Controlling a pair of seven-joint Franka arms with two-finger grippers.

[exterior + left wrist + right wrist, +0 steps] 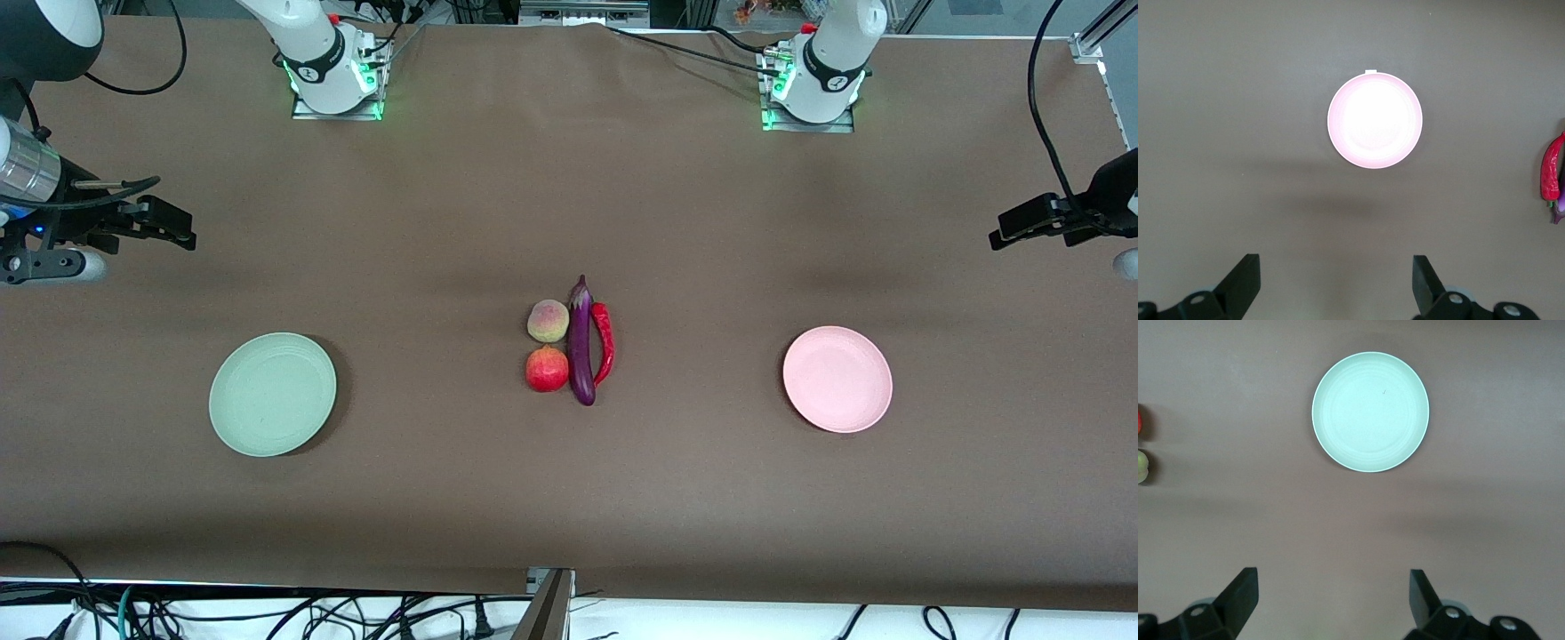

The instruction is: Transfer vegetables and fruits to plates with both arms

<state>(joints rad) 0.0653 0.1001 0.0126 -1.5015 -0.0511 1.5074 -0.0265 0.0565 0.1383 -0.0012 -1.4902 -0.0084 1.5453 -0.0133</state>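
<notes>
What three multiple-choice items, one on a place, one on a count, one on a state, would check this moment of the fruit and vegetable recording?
1. Where does the chili lie?
A. On the pink plate
B. Beside the eggplant, toward the left arm's end of the table
C. Between the two fruits

2. How many round fruits are on the table?
A. One
B. Two
C. Four

3. What is the state of the plates?
A. Both bare
B. Pink one holds a fruit
C. Green one holds the eggplant

Answers:
1 B: the chili lies along the eggplant, on the side facing the pink plate.
2 B: a peach and a red fruit nearer the front camera.
3 A: the pink plate and the green plate hold nothing; the left gripper and right gripper hang open and empty above them.
</notes>
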